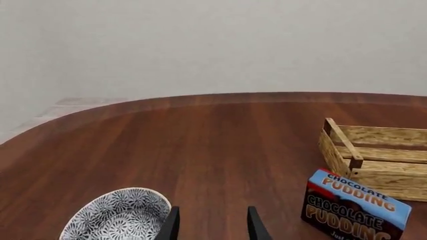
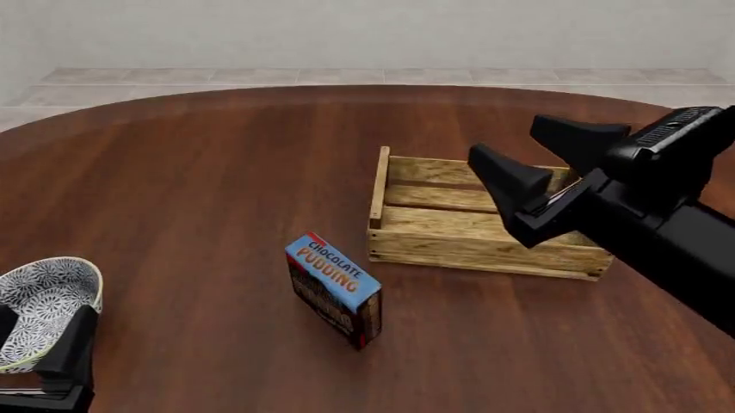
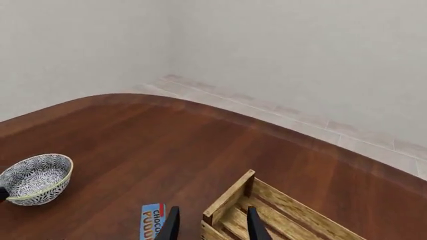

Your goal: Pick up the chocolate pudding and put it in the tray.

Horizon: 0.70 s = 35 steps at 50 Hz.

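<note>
Above the tray [image 2: 483, 225] I am holding my right hand [image 2: 549, 163] apart and empty, needing to align squarely over the chocolate pudding [image 2: 333, 289] before descending.

The chocolate pudding [image 2: 334, 290] carton reads "CHOCOLATE PUDDING" on top and side.

The right gripper [image 2: 549, 163] hides part of the tray [image 2: 460, 225]; the frame edge crops the bowl [image 2: 40, 305].
</note>
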Available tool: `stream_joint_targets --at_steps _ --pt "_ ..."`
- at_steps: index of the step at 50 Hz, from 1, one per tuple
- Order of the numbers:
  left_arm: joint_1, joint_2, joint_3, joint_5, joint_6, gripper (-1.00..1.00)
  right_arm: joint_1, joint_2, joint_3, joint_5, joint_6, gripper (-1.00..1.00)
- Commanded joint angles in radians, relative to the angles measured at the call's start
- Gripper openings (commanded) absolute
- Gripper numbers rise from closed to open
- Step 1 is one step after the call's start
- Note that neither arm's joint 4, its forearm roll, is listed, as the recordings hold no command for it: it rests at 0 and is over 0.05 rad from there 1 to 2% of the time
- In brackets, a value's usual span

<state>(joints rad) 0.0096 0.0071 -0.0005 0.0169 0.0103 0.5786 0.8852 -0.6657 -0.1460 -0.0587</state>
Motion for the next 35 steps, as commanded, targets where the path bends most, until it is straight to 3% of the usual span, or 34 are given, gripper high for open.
stream_joint_targets --at_steps 1,18,35 --pt "0.013 0.002 0.0 -0.001 -0.002 1.0 0.044 0.044 -0.002 -0.038 0.022 1.0" --pt "0.023 0.011 -0.001 -0.01 -0.004 1.0 0.097 0.098 0.004 -0.086 0.058 1.0" --pt "0.023 0.007 0.0 -0.007 -0.01 1.0 0.148 0.135 -0.033 -0.073 0.035 1.0"
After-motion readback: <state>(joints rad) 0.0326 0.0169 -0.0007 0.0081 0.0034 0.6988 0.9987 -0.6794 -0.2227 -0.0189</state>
